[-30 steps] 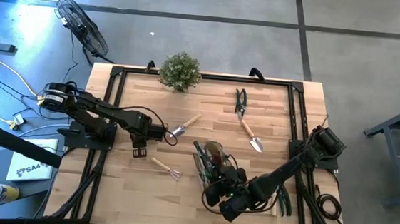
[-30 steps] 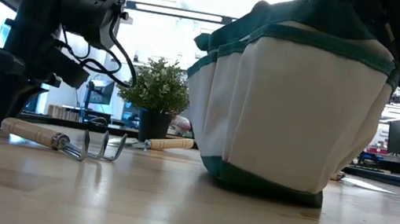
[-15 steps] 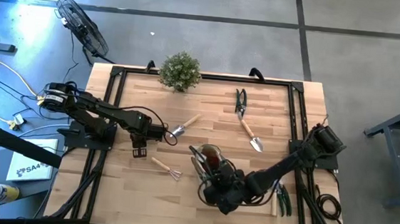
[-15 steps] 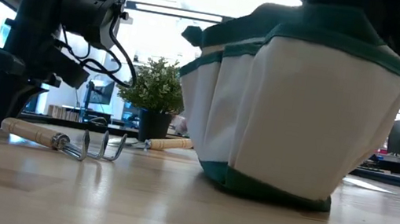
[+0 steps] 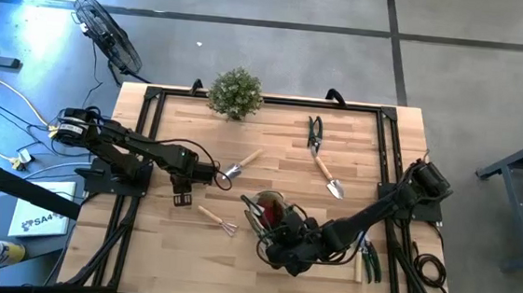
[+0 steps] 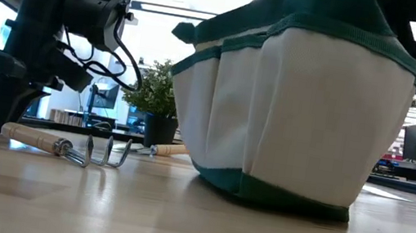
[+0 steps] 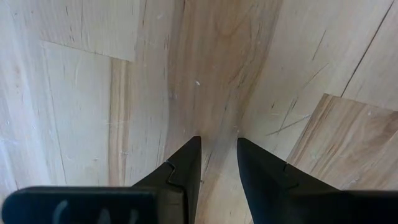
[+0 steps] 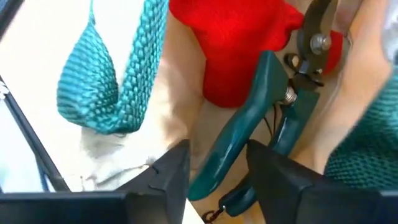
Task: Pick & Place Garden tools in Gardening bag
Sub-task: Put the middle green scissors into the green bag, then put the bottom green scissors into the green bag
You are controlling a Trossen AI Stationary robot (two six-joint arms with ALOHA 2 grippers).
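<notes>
Right pincer [image 8: 217,165], parted around green-handled pruners [image 8: 249,134] without gripping, is being held over the gardening bag [image 5: 270,217]; a red cone-shaped piece [image 8: 239,43] is lying inside. Rake [image 5: 218,221], two trowels [image 5: 239,165] [image 5: 327,175] and dark snips [image 5: 314,128] are waiting on the desk [image 5: 271,138]; left pincer [image 7: 217,162], slightly parted and empty, is idling.

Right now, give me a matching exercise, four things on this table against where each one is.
Things:
1. green-handled pruners
2. hand rake
3. potted plant
4. left gripper

Places:
A. far table edge
B. inside the gardening bag
C. over bare wood, holding nothing
D. flat on the table, left of the bag

Pairs: 1-B, 2-D, 3-A, 4-C
</notes>
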